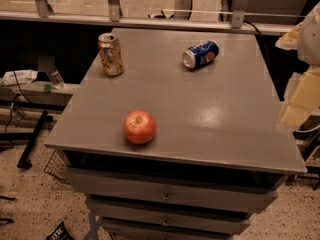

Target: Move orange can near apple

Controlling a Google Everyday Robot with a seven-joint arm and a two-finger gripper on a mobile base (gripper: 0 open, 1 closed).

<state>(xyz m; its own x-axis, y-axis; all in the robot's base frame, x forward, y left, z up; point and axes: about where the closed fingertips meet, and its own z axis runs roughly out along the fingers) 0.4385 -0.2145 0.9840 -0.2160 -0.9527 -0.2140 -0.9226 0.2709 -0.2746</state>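
Note:
The orange can (pixel 110 54) stands upright near the far left edge of the grey cabinet top (pixel 220 109). The apple (pixel 139 127) sits near the front edge, left of centre, well in front of the can and apart from it. My gripper (pixel 299 104) shows only as a pale blurred shape at the right edge of the camera view, beyond the cabinet's right side and far from both the can and the apple.
A blue can (pixel 200 54) with a red-white logo lies on its side at the far middle of the top. Drawers (pixel 165 196) run below the front edge. Railing posts (pixel 114 1) stand behind, and cables and clutter (pixel 22 114) lie on the floor at left.

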